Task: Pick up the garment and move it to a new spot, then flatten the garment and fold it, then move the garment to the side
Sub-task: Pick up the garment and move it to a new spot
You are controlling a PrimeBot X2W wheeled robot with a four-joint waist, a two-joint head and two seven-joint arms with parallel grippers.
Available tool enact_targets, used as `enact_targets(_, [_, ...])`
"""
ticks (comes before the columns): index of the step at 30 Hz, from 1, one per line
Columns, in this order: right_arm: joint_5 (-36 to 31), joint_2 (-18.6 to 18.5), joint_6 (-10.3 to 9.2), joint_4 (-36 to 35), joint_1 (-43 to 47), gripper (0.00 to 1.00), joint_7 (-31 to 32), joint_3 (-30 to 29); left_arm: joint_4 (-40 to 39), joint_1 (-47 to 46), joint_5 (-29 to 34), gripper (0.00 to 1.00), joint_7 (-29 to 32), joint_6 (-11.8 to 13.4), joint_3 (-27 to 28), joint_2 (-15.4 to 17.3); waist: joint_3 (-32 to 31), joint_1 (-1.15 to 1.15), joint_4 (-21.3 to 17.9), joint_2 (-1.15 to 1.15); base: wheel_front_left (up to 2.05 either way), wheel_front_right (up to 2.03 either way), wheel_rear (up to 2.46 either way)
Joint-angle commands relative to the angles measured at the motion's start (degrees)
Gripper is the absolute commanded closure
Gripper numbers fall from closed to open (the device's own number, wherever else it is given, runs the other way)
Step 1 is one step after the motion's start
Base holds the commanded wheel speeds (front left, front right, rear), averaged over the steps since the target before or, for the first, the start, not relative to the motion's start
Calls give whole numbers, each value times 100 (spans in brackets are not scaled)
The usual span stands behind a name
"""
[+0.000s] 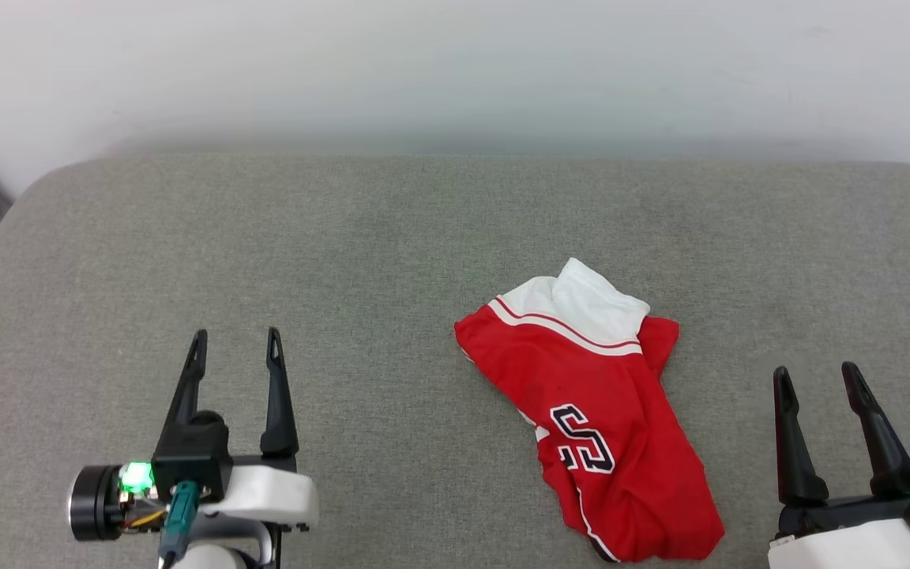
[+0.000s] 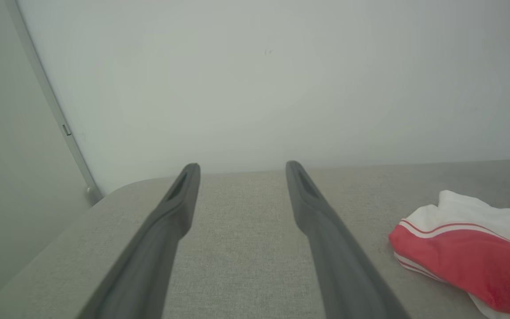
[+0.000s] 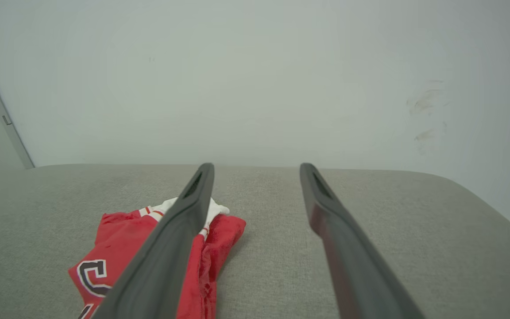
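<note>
Entry: garment [image 1: 589, 411] bunched on cushion, not yet lifted

Red jersey shirt of soft knit, with a white short sleeve, red-striped trim and partly shown black lettering outlined in white. Lies crumpled on the grey woven fabric cushion [image 1: 392, 237], right of centre. Long axis diagonal: white sleeve end far and toward the middle, red end near and toward the robot's right. Right gripper [image 1: 815, 371], two long dark fingers, spread wide and empty, stands near the red end, garment to its left. Left gripper [image 1: 237, 335], likewise spread and empty, well apart, garment to its right. Judged: right arm nearer for the pick
</note>
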Motion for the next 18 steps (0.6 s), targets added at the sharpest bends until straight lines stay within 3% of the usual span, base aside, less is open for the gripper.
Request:
enact_targets(1, [66, 5, -4, 32, 58, 0, -14, -8, 1, 68, 42, 0, -14, -40, 47, -30, -14, 0, -8, 0, 0, 0, 0])
enact_targets(18, [309, 5, -4, 317, 445, 0, -14, -25, 296, 1030, 844, 0, -15, -1035, 1271, -1024, -321, 0, -141, 0, 0, 0, 0])
